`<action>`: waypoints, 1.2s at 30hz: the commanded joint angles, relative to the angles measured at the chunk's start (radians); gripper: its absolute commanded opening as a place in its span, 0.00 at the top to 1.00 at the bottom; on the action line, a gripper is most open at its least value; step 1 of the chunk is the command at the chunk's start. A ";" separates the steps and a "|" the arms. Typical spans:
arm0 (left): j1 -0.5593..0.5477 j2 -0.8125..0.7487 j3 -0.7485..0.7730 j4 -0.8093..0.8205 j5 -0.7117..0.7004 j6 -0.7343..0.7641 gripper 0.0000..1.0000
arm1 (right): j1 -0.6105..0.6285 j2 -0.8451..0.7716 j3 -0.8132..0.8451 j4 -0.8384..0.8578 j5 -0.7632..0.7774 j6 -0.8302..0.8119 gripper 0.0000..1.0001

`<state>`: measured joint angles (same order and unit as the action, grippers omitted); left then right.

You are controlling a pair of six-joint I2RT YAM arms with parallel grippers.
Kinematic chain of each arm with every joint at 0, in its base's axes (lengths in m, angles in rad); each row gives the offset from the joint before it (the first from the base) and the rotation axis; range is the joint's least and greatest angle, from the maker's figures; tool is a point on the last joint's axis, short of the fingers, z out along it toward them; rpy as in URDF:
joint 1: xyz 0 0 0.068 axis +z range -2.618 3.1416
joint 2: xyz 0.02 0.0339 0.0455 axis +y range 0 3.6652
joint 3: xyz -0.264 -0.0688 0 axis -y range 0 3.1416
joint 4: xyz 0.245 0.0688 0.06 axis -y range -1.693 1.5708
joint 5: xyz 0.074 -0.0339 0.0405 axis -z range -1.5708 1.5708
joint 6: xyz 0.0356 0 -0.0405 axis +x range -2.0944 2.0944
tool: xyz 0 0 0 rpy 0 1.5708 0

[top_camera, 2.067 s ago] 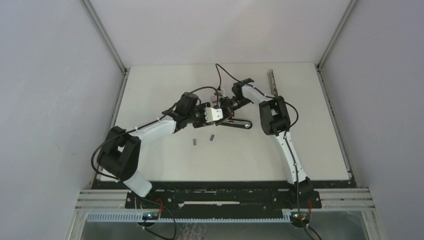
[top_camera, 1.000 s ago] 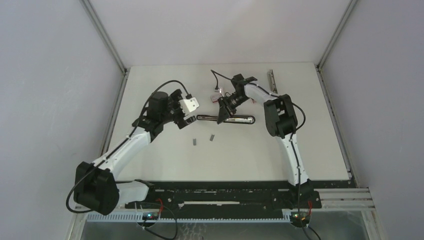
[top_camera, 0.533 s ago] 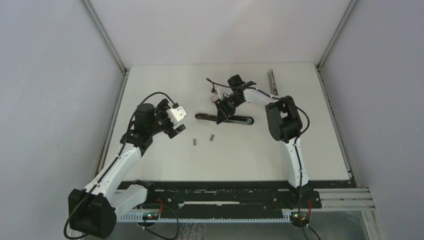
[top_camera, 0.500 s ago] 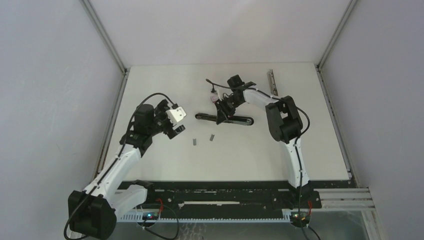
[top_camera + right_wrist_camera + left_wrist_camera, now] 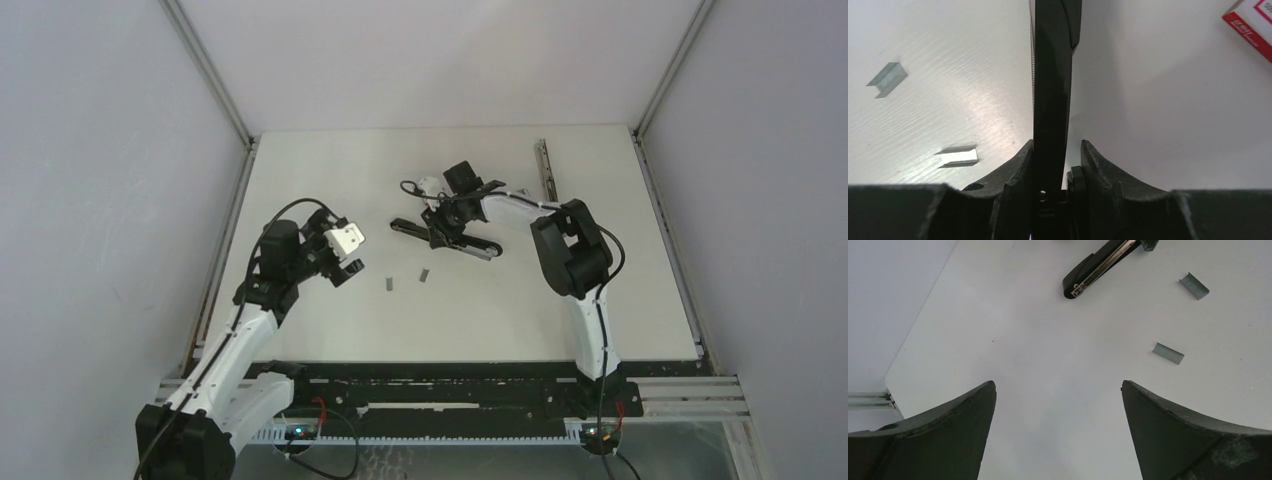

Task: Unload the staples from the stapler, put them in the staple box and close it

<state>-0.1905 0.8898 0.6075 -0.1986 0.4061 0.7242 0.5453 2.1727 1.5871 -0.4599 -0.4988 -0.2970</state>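
1. Two short grey metallic strips of staples (image 5: 388,284) lay loose on the flat white table (image 5: 480,320). The second strip (image 5: 424,272) sat near the first, and both lay near the long black stapler (image 5: 470,243), on its near side and clear of it.
2. By their look, the strips would be very light, stiff but brittle along their glued joints, and apt to slide on the smooth top. A pinch across the two long sides would probably serve better than one at the ends.
3. The stapler looked rigid, narrow and smooth-sided, so a hold across its flanks near mid-length seemed soundest. A fine coil spring showed along its edge in the right wrist view. Whether any staples remained inside could not be told.
4. The right gripper (image 5: 1055,145) was partly closed, its fingers pressed against both flanks of the stapler, whose body ran away from the wrist. The right arm reached forward and then folded back to the left, forearm low. Whether the stapler was raised off the table could not be told.
5. The left gripper (image 5: 1058,386) was spread wide and held nothing. It hung over bare table to the left of the strips, with the arm bent at the elbow and the wrist pitched downward.
6. A small red-and-white cardboard box (image 5: 1250,25) lay just beyond the stapler.
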 commanded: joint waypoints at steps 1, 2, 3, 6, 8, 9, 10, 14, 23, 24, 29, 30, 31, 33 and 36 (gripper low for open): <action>0.013 -0.021 -0.024 0.047 0.031 -0.022 0.00 | 0.014 -0.091 -0.034 0.110 0.128 -0.001 1.00; 0.015 -0.023 -0.028 0.054 0.032 -0.027 0.00 | 0.018 -0.093 -0.040 0.119 0.148 -0.007 1.00; 0.016 -0.025 -0.034 0.061 0.032 -0.030 0.00 | 0.023 -0.095 -0.048 0.130 0.167 -0.011 1.00; 0.022 -0.028 -0.042 0.078 0.029 -0.041 0.00 | 0.037 -0.095 -0.069 0.162 0.232 -0.023 1.00; 0.025 -0.031 -0.043 0.078 0.038 -0.040 0.00 | 0.051 -0.095 -0.084 0.188 0.285 -0.032 1.00; 0.027 -0.033 -0.045 0.077 0.043 -0.039 0.00 | 0.058 -0.095 -0.093 0.202 0.312 -0.039 1.00; 0.027 -0.036 -0.047 0.077 0.044 -0.037 0.00 | 0.064 -0.096 -0.102 0.217 0.333 -0.047 1.00; 0.031 -0.043 -0.054 0.079 0.045 -0.033 0.00 | 0.090 -0.092 -0.129 0.265 0.427 -0.073 1.00; 0.049 -0.092 -0.079 0.113 0.061 -0.040 0.00 | 0.132 -0.060 -0.148 0.312 0.557 -0.095 1.00; 0.050 -0.101 -0.081 0.115 0.065 -0.039 0.00 | 0.138 -0.060 -0.153 0.322 0.578 -0.099 1.00; 0.056 -0.130 -0.083 0.120 0.069 -0.044 0.00 | 0.169 -0.048 -0.162 0.356 0.677 -0.122 1.00; 0.056 -0.130 -0.082 0.120 0.069 -0.045 0.00 | 0.173 -0.041 -0.162 0.358 0.693 -0.124 1.00; 0.056 -0.130 -0.080 0.120 0.071 -0.045 0.00 | 0.177 -0.036 -0.162 0.363 0.711 -0.118 1.00; 0.057 -0.130 -0.077 0.120 0.071 -0.049 0.00 | 0.185 -0.018 -0.161 0.365 0.740 -0.121 1.00; 0.057 -0.135 -0.077 0.120 0.071 -0.049 0.00 | 0.207 0.012 -0.156 0.372 0.809 -0.146 1.00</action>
<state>-0.1425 0.7700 0.5346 -0.1162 0.4522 0.6968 0.7277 2.1323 1.4311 -0.1070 0.1841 -0.4049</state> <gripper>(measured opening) 0.997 0.346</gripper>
